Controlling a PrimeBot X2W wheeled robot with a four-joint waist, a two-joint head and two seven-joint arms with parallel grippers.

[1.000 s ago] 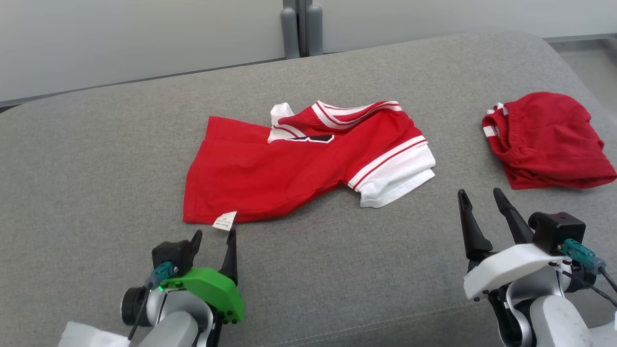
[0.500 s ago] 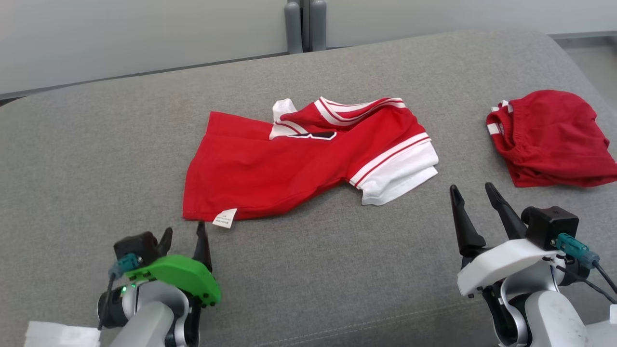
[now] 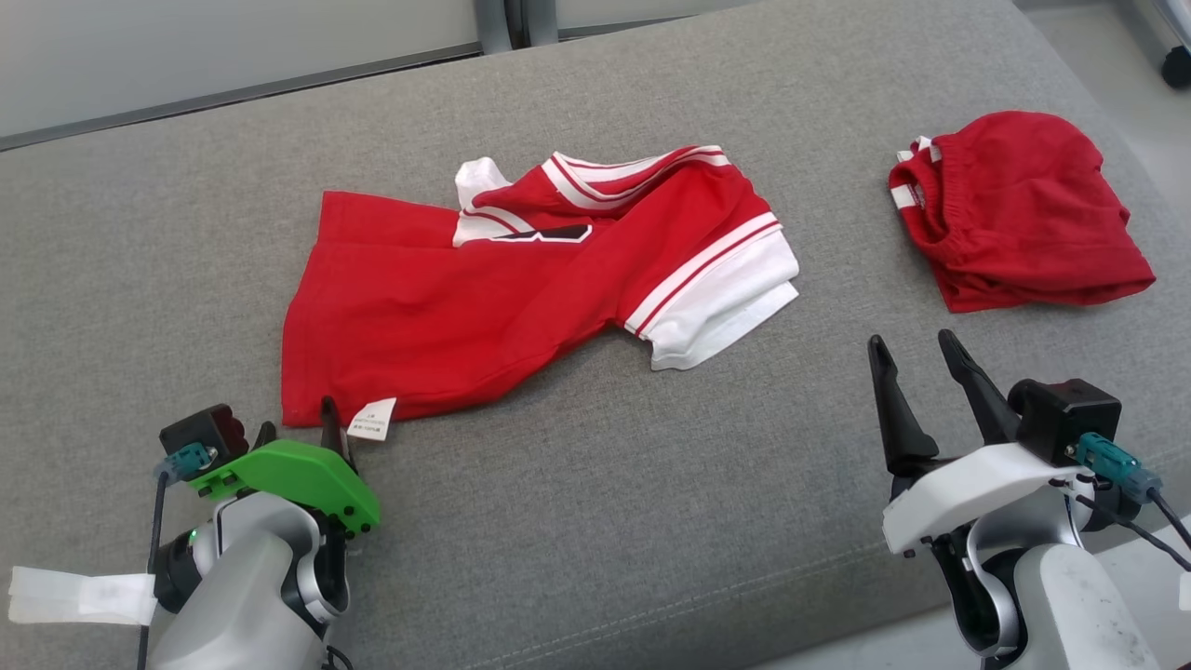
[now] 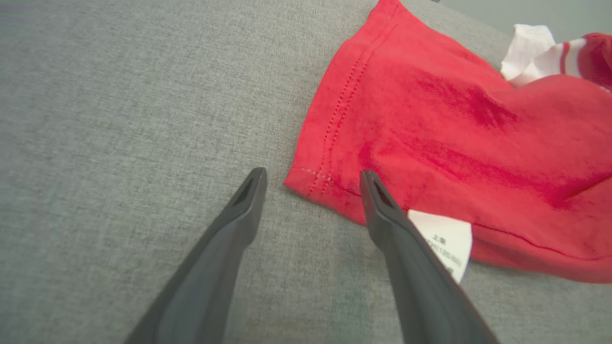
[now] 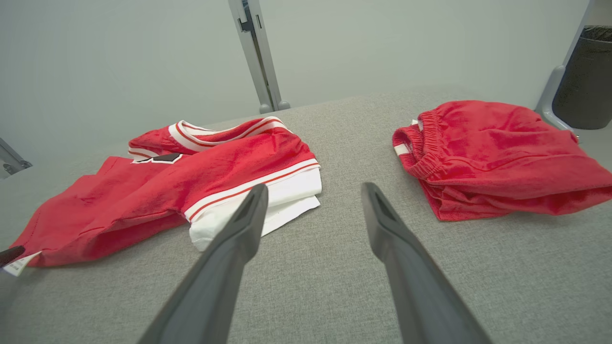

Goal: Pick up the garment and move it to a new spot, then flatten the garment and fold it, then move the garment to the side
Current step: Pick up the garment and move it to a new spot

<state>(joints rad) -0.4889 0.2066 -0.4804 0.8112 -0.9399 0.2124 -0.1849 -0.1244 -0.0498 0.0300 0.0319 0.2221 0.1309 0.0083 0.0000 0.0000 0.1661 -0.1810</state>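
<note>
The left gripper (image 3: 296,419), nearest, may pinch the red jersey (image 3: 484,316), which has its hem corner lying flat between the gripper's spread, empty fingers. That arm reaches low and forward. The right gripper (image 3: 911,340) hovers spread and empty near the cushion's front right. The jersey sprawls mid-cushion; red shorts (image 3: 1014,214) lie far right.

Head view down on cushion (image 3: 595,484), left wrist close at corner of shirt (image 4: 430,143), right wrist low, farther, shirt shared

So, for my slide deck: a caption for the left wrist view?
Open left gripper poised at the hemmed corner of the red shirt, beside its white label.
</note>
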